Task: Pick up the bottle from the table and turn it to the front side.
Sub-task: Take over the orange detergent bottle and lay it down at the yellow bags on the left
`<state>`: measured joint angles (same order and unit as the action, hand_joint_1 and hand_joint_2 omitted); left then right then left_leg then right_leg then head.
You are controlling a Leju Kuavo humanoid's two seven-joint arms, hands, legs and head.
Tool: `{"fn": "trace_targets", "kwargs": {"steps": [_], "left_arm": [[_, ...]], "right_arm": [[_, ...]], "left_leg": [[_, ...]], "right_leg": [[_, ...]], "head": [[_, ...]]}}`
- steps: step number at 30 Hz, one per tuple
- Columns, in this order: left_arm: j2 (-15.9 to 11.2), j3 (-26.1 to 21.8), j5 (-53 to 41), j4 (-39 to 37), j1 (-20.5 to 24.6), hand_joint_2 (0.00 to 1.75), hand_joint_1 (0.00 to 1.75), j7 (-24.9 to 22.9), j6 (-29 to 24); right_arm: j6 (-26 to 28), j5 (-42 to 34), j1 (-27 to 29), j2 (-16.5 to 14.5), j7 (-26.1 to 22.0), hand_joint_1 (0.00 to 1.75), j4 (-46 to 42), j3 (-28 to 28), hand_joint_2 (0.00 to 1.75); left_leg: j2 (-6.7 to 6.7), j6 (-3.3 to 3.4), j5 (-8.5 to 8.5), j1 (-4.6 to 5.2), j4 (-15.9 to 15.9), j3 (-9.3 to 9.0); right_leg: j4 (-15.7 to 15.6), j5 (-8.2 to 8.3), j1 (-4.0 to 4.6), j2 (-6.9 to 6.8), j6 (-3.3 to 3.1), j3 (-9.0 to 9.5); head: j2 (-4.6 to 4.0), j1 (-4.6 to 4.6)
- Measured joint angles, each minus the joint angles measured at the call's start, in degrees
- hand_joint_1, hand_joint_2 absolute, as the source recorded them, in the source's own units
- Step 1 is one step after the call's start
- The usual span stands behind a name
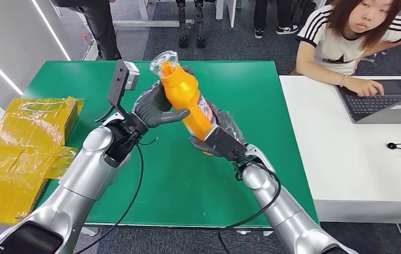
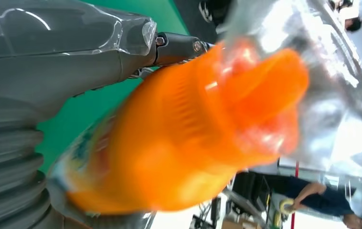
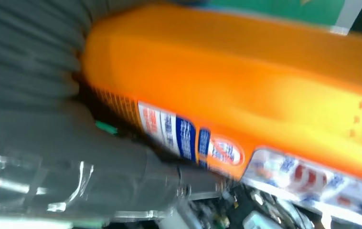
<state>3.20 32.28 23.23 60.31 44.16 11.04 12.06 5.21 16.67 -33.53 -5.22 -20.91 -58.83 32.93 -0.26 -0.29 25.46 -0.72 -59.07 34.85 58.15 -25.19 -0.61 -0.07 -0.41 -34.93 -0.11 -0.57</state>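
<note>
From the head view, one orange bottle (image 1: 189,100) is up off the green counter (image 1: 251,174), tilted, clear cap end away from the robot. Two hands hold it: the left hand (image 1: 156,108) wraps the upper body, the right hand (image 1: 220,136) grips the lower end. One person sits at one laptop (image 1: 383,100) on the white counter (image 1: 346,169); yellow wrapped packages (image 1: 18,153) lie left.

Left wrist view: the bottle's blurred orange neck fills the frame beside the hand's grey thumb.

Right wrist view: the bottle's label side, blurred, against the hand.
</note>
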Motion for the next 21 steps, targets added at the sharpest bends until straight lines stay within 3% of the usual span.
{"fn": "trace_targets", "kwargs": {"steps": [10, 11, 14, 15, 21], "left_arm": [[-0.1, -0.9, -1.4, -2.2, 1.5, 1.75, 0.0, 1.6, -2.2], [-0.1, -1.0, -1.2, -2.7, 1.8, 1.75, 0.34, 1.3, -2.1], [-0.1, -1.5, 0.2, -4.4, 2.5, 1.75, 1.64, 0.4, -0.8], [-0.1, -1.7, 0.7, -4.9, 2.7, 1.75, 1.75, 0.3, -0.3], [-0.2, -2.5, 3.9, -6.1, 2.9, 1.75, 1.75, -1.6, 2.0]], "right_arm": [[0.7, 1.5, -0.3, -2.0, 0.7, 1.75, 0.3, 3.0, 1.75], [0.7, 1.5, -0.4, -2.0, 1.0, 1.75, 0.5, 3.1, 1.75], [0.7, 1.4, -1.1, -2.1, 1.6, 1.75, 1.4, 3.6, 1.75], [0.7, 1.3, -1.3, -2.1, 1.7, 1.75, 1.7, 3.7, 1.75], [1.2, -0.1, -2.1, -2.1, 2.3, 1.75, 2.9, 4.6, 1.75]], "left_leg": [[-0.01, 0.0, 0.0, 0.01, 0.0, 0.04], [-0.01, 0.0, 0.0, 0.01, 0.0, 0.04], [-0.02, 0.0, 0.0, 0.01, 0.0, 0.04], [-0.02, 0.0, 0.0, 0.01, 0.0, 0.04], [-0.02, 0.0, 0.0, 0.01, 0.0, 0.04]], "right_leg": [[0.0, 0.0, -0.01, -0.02, 0.0, 0.01], [0.0, 0.0, -0.01, -0.02, 0.0, 0.01], [0.0, 0.0, -0.01, -0.03, 0.0, 0.01], [0.0, 0.0, -0.01, -0.03, 0.0, 0.01], [0.0, 0.0, -0.01, -0.02, 0.0, -0.02]], "head": [[0.0, 0.0], [0.0, 0.0], [0.0, 0.0], [0.0, 0.0], [0.0, -0.01]]}}
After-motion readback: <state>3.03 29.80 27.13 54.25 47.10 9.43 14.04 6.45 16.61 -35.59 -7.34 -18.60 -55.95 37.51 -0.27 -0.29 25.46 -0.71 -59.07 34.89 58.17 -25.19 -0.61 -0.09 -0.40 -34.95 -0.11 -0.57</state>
